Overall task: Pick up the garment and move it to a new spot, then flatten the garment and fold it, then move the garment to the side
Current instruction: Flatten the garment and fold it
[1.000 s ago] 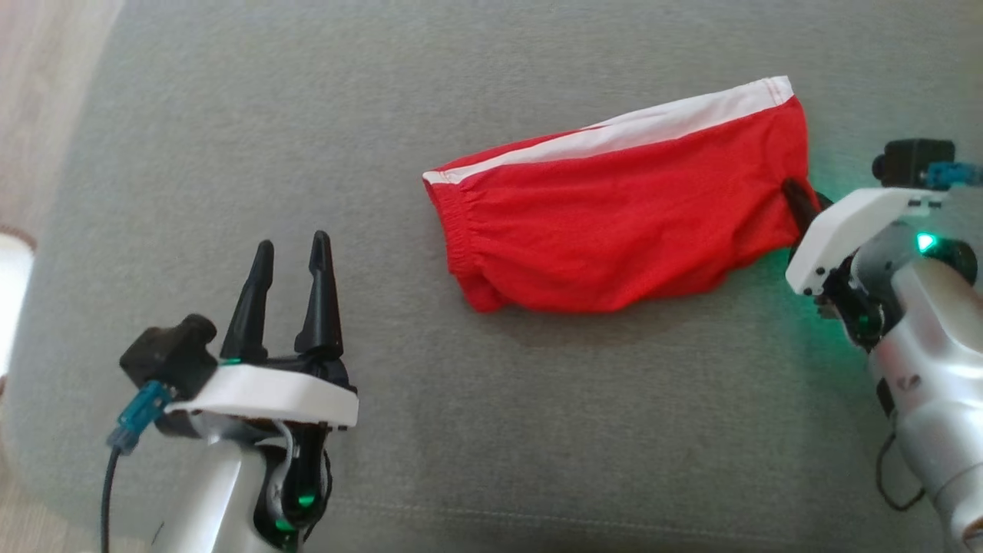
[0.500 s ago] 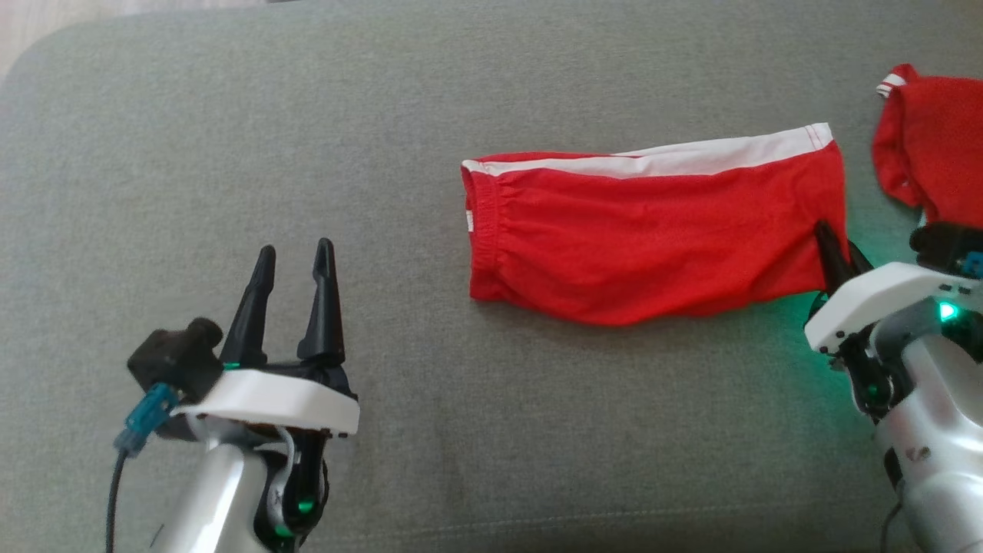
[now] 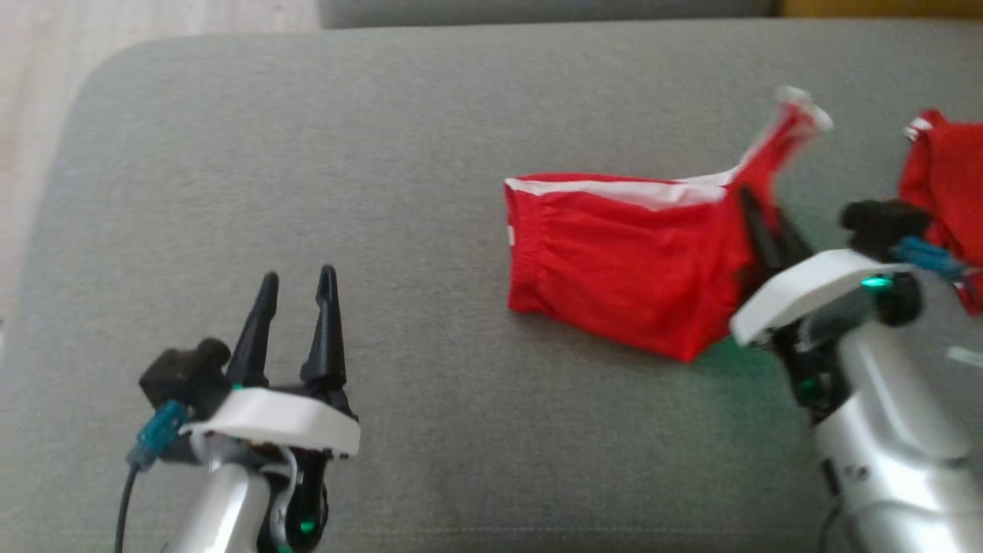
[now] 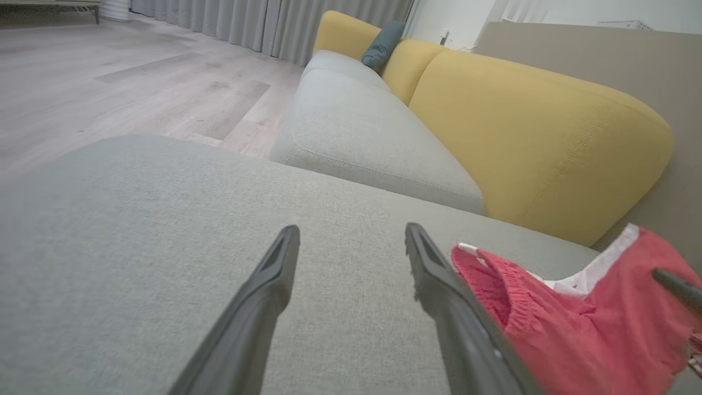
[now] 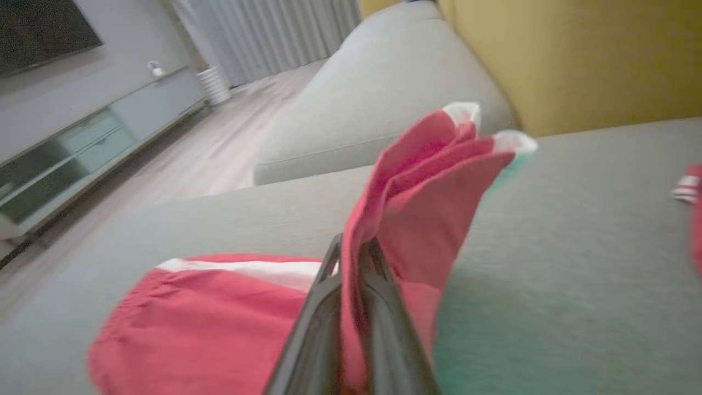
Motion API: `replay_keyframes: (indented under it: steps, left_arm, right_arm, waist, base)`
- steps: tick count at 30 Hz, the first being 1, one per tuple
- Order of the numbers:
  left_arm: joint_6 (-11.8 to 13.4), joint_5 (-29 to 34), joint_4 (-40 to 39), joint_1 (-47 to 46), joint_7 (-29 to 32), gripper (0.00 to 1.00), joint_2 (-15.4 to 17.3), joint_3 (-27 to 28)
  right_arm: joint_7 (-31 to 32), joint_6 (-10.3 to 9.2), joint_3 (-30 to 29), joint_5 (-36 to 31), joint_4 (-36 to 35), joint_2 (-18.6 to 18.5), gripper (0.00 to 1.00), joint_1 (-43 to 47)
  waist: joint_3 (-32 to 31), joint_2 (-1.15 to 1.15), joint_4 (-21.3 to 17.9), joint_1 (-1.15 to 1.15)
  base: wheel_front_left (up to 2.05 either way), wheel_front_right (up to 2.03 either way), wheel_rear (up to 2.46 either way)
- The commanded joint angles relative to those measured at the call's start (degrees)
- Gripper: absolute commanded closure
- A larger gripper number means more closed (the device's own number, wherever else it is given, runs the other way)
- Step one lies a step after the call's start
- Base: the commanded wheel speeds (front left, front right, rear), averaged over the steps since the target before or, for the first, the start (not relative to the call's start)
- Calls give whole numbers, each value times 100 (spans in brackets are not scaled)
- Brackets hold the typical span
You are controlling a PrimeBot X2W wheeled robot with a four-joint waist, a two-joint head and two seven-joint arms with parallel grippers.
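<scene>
While my right pincer (image 3: 756,219) is pinched tight on the leg end of the red garment (image 3: 614,261), that end stands lifted off the grey cushion (image 3: 384,192). Its white-trimmed hem flops up above the grip. The waistband half lies flat on the cushion, right of the middle.

My left pincer (image 3: 298,278) hangs wide and empty above bare cushion, well apart from the cloth.

I judge the pick-up and the move to a new spot as done. The flattening looks done too: the resting part is smooth, with the white stripe running straight along its far edge. What I seem to be in is the fold itself, carrying the leg end over toward the waistband.

Left to do, as I read it, is to lay that flap down square, let go, then shift the folded bundle aside. A second red piece (image 3: 941,169) lies at the cushion's right edge, beside my right wrist, and the flap should not snag it.
</scene>
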Motion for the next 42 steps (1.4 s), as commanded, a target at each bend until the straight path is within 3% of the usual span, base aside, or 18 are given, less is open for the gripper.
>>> replay_keyframes:
  steps: [1, 7, 16, 17, 19, 20, 30, 36, 41, 42]
  left_arm:
    - [0, 16, -133, -19, -43, 0, 37, 214]
    - [-10, -20, -119, 97, -57, 0, -7, 222]
    - [-23, -41, -124, 155, -70, 0, -27, 283]
    - [-24, -43, -119, 161, -71, 0, -29, 291]
    - [-26, -46, -106, 178, -73, 0, -35, 303]
    - [-25, -46, -101, 186, -74, 0, -41, 306]
    - [-33, -38, -97, 239, -79, 0, -83, 281]
    - [-40, -36, -107, 260, -80, 0, -111, 244]
    - [-50, -23, -118, 223, -81, 0, -133, 202]
    - [-56, -21, -117, 209, -81, 0, -136, 193]
  right_arm:
    - [234, 37, 286, -131, -611, 236, 100, 152]
    - [734, 37, 622, -245, -1028, 568, 100, 483]
    - [784, 37, 742, -408, -638, 764, 100, 519]
    - [756, 37, 760, -412, -601, 777, 92, 504]
    - [724, 37, 859, -384, -553, 800, 15, 489]
    - [693, 37, 917, -354, -555, 809, 0, 485]
    - [369, 37, 1208, -79, -1183, 816, 0, 706]
    - [209, 37, 607, -238, -1783, 640, 0, 992]
    - [212, 37, 67, -746, -1744, 499, 0, 1031]
    - [209, 37, 23, -855, -1681, 469, 45, 1011]
  waist:
    - [-203, 0, 278, 0]
    - [-285, 0, 599, 0]
    - [-278, 0, 807, 0]
    - [-282, 0, 809, 0]
    - [-297, 0, 800, 0]
    - [-305, 0, 790, 0]
    - [-365, 0, 574, 0]
    - [-346, 0, 442, 0]
    - [-261, 0, 426, 0]
    - [-238, 0, 436, 0]
  base:
    - [0, 0, 0]
    - [0, 0, 0]
    - [0, 0, 0]
    - [0, 0, 0]
    - [0, 0, 0]
    - [0, 0, 0]
    - [0, 0, 0]
    - [0, 0, 0]
    - [0, 0, 0]
    - [0, 0, 0]
